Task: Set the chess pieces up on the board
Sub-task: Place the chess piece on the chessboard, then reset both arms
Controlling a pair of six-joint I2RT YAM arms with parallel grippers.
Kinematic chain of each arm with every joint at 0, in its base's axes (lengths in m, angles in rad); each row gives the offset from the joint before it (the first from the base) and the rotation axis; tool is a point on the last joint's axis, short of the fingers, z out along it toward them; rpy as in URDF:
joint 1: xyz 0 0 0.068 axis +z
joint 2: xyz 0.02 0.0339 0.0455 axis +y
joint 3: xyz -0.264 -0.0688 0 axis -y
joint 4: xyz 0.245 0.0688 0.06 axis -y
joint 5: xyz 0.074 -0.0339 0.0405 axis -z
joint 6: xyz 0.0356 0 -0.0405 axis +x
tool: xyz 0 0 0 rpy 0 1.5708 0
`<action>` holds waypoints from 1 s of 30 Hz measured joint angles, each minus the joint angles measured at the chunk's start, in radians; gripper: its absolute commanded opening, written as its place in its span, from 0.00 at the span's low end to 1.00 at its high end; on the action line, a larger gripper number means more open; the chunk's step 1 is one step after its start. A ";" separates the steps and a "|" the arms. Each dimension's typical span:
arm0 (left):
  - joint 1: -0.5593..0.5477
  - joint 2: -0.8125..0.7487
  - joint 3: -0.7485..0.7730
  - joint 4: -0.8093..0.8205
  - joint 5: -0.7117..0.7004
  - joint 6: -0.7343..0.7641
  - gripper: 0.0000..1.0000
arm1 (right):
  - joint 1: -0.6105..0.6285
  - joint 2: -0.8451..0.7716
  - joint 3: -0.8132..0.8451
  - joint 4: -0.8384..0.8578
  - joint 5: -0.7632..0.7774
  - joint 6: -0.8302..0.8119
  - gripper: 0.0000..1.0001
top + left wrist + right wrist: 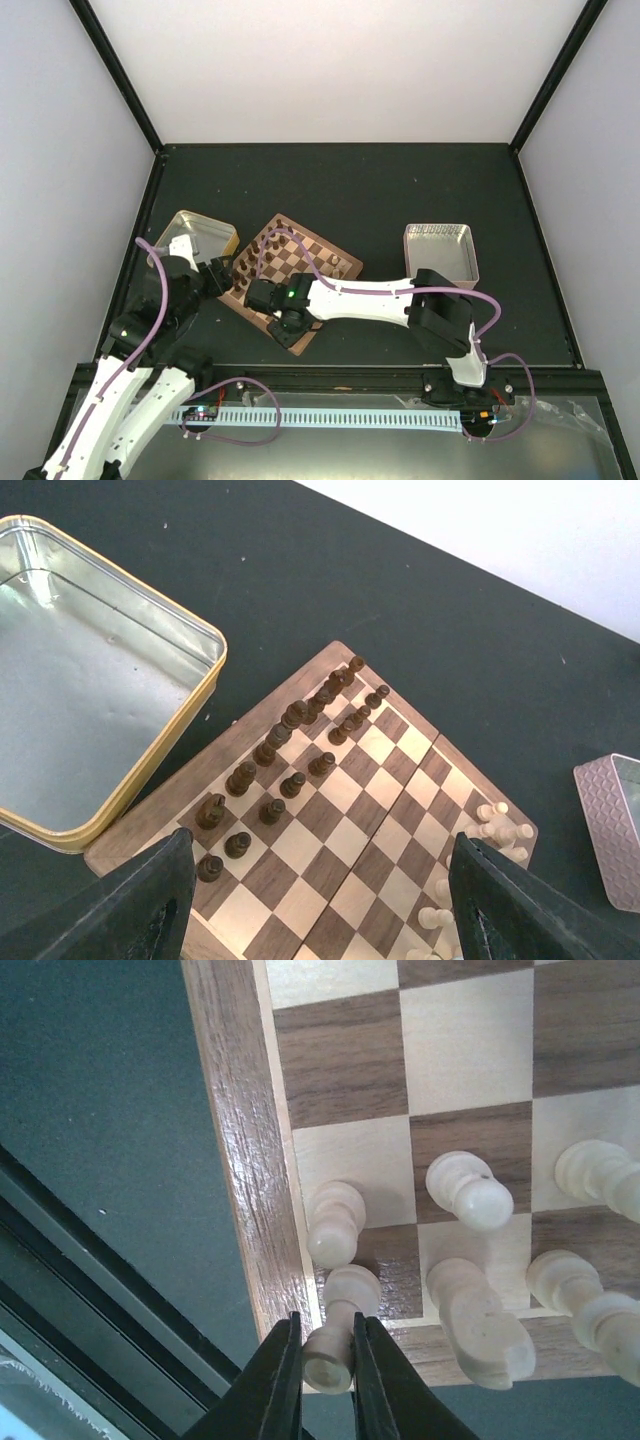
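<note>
Both right gripper (326, 1325) jaws pinch a cream chessman (347, 1288) by the head, likely seating it on the board (240, 1160) corner just ahead; left gripper (322, 838) gapes empty.

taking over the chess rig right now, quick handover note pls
Left end effector: open, empty, above the board.
Right end effector: shut on a pale piece at the board's corner nearest the arms.
Done: dark pieces in two rows along the edge by the tin; several pale pieces on the opposite edge.
Left: release this one, then check the pale rows; they are partly hidden.
</note>
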 measured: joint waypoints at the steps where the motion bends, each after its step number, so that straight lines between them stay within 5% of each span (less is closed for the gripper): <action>1: 0.000 0.003 0.000 0.000 0.000 0.000 0.71 | 0.000 0.003 0.001 0.000 0.001 -0.002 0.15; 22: 0.000 0.019 0.006 -0.007 0.001 0.008 0.75 | 0.000 -0.027 0.008 -0.017 0.023 0.010 0.38; 30: 0.000 0.025 0.006 -0.001 0.047 0.061 0.98 | -0.018 -0.328 -0.164 0.095 0.167 0.061 0.55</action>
